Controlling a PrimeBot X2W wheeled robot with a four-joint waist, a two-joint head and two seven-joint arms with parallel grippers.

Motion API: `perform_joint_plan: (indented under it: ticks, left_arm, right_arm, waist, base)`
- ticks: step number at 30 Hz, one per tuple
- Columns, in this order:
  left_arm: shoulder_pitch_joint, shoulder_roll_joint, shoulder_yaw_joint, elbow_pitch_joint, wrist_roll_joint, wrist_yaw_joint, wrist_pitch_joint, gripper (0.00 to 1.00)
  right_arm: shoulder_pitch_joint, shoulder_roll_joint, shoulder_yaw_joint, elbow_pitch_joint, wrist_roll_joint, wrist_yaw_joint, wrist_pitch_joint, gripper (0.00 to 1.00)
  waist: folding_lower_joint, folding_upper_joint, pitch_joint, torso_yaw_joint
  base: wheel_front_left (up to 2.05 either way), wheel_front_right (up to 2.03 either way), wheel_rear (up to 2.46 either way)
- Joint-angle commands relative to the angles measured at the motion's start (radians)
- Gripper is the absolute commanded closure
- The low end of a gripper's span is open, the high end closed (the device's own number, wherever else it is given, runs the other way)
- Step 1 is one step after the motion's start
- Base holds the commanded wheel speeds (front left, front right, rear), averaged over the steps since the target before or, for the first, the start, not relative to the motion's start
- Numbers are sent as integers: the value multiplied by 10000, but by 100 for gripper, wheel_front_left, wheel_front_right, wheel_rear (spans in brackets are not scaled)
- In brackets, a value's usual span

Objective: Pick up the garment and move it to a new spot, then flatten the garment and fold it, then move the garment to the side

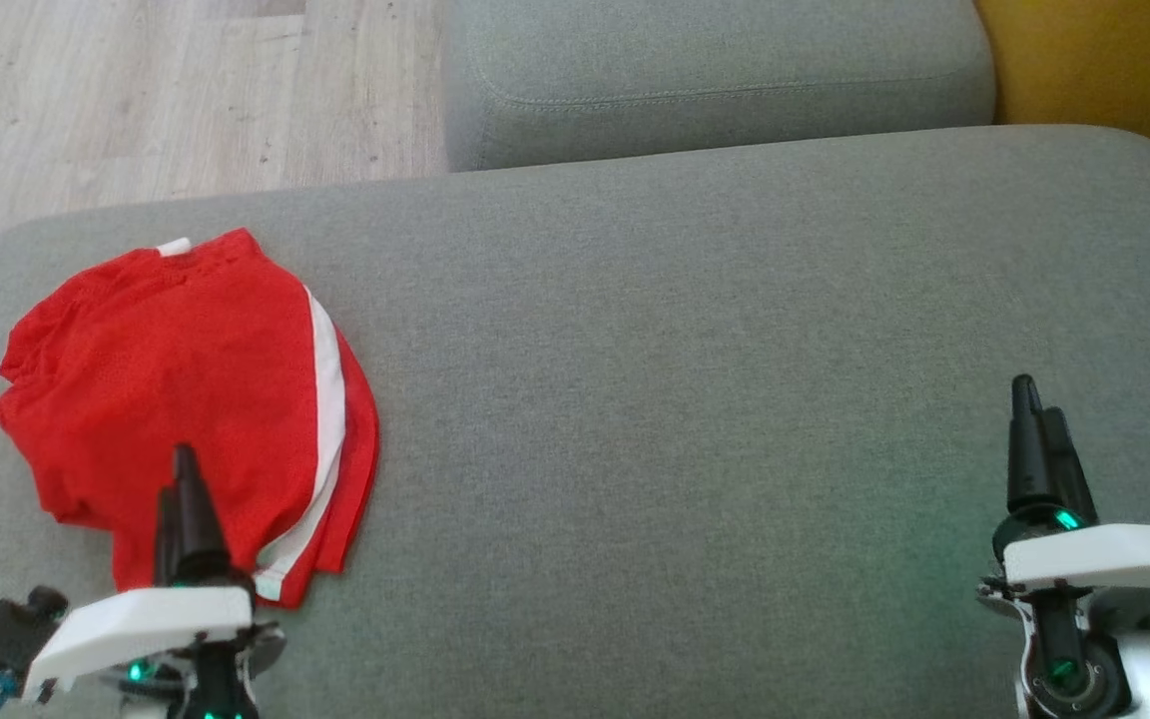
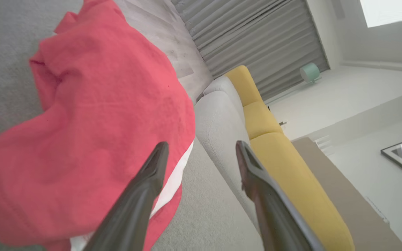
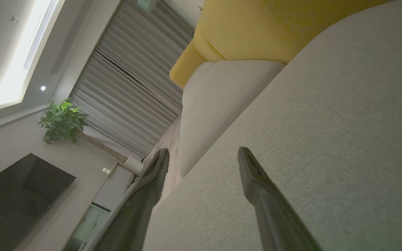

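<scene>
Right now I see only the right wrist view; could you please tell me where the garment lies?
Observer: The red garment lies bunched at the left end of the grey cushion.
Operator: Thank you; is the left tool near it?
Observer: The left tool is open and empty, its fingers over the garment's near edge.
</scene>
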Motion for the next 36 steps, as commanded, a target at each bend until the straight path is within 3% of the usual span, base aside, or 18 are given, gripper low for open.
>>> perform_joint_plan:
  ticks: [1, 17, 36]
  left_arm:
    - [-427, 107, 28, -466, 428, 82, -115, 0]
    - [-468, 275, -1161, -535, 4003, 360, -594, 0]
    - [-794, 792, -2388, -79, 6334, 897, -1133, 0]
  right_arm:
    - [-575, -57, 148, -481, -431, -3, -164, 0]
    - [-530, -66, 839, -570, -3313, -4, -635, 0]
    - [-745, -77, 1559, -530, -6246, -5, -1166, 0]
  waist:
    - [0, 0, 0, 8]
    - [0, 0, 71, -27]
    - [0, 0, 245, -200]
  base:
    - [0, 0, 0]
    - [0, 0, 0]
    - [0, 0, 0]
